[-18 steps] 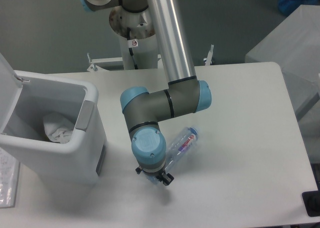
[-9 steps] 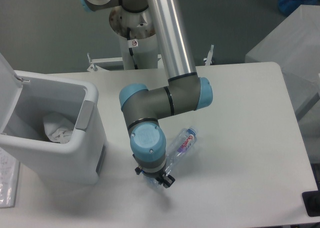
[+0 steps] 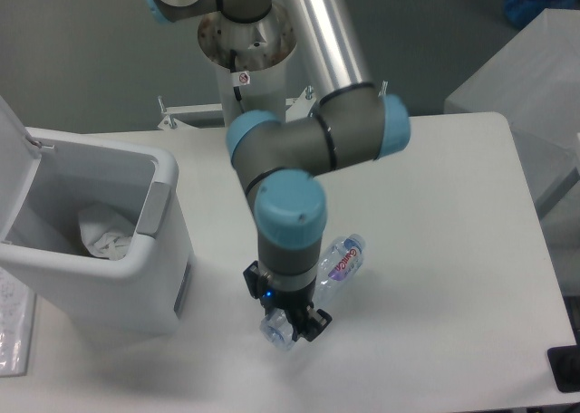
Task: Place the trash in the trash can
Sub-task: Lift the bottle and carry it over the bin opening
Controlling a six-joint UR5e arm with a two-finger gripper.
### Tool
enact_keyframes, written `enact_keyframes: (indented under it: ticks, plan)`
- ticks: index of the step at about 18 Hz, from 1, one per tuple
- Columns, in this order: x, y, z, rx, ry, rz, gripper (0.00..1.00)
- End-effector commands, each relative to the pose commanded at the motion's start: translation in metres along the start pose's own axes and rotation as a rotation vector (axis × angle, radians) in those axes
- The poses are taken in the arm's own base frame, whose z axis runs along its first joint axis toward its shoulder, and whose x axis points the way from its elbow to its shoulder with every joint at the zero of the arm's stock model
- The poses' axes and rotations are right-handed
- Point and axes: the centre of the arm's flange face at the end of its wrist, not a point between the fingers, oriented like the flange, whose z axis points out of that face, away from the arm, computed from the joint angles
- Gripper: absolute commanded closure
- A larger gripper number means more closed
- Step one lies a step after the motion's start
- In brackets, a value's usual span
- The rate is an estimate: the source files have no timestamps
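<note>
Gripper (image 3: 288,322) is clamped on the bottle (image 3: 337,261) near its base, lifting that end so it can go to the open bin (image 3: 136,250); wad (image 3: 104,232) already inside.

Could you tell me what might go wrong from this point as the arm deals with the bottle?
1. The hand sits over one end of the crushed bottle, near its base; most of the length sticks out to the side, so it may swing or slip if lifted.
2. The wrist hides the fingers, so the grip cannot be confirmed; it may be loose.
3. The trash can stands close on the left with a tall wall, and a low carry could knock the bottle against it.
</note>
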Motion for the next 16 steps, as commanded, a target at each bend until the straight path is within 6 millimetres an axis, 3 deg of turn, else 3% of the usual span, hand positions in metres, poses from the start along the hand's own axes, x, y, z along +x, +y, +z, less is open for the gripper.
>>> enact_keyframes:
  ticks: [5,9,16]
  plan:
    - [-0.017,-0.012,-0.077,0.286,0.004,-0.052,0.44]
    - [-0.028,-0.009,-0.100,0.438,0.072,-0.132,0.44]
    - [-0.026,-0.016,-0.144,0.645,0.220,-0.276,0.44]
